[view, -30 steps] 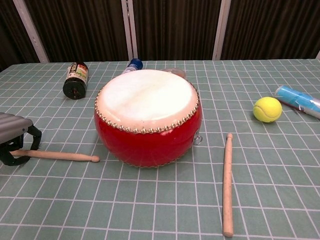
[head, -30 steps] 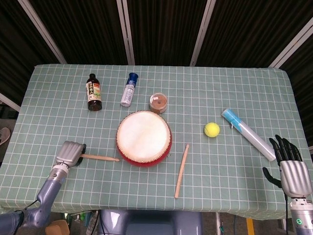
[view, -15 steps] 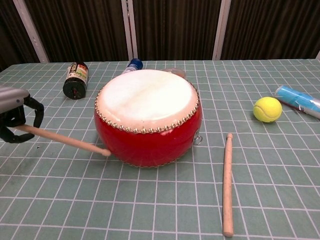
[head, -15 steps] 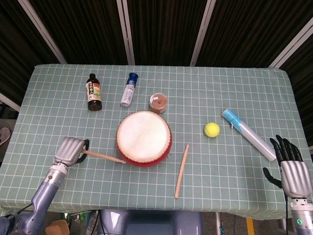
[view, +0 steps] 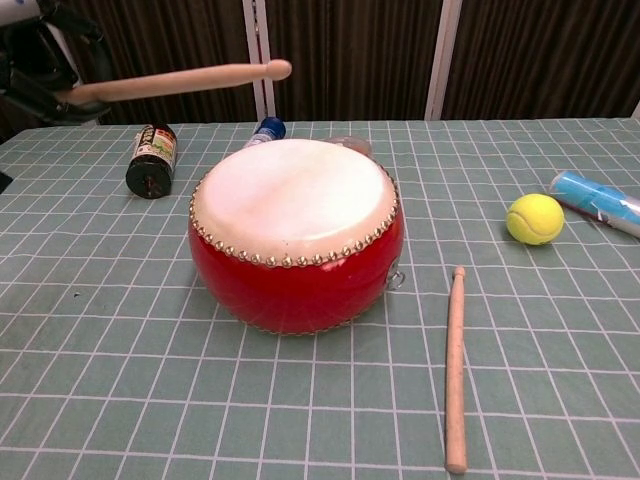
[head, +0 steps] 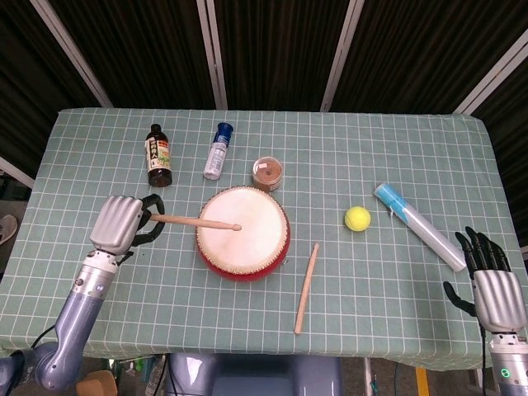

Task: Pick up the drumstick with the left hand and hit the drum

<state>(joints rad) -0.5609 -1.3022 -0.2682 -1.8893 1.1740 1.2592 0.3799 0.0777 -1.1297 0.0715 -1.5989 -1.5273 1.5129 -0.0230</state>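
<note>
From the head view, the left hand (head: 120, 223) grips one drumstick (head: 194, 221) by its butt end, with the shaft reaching right so the rounded tip sits over the pale skin of the drum (head: 242, 233). The right hand (head: 495, 285) hovers above the tabletop's (head: 371, 148) right edge, fingers spread and holding nothing. A second drumstick (head: 307, 287) lies loose just right of the drum. I count two drumsticks, one drum, one tennis ball (head: 357, 218), one dark bottle (head: 158, 156), one blue-capped bottle (head: 218, 151), one small brown jar (head: 267, 172) and one blue-ended tube (head: 418, 226).

In the chest view, the held drumstick (view: 180, 81) is well above the drum (view: 295, 235), nearly level, its tip tilted slightly up; the left hand (view: 40, 55) is only partly in frame at the top left corner. The spare drumstick (view: 455, 370) lies on the cloth beside the drum.

The stick looks like light, stiff wood, smooth enough to twist in a loose hold, so the butt-end grip suits a swing. The drum's stretched skin should take a tap and rebound.
</note>
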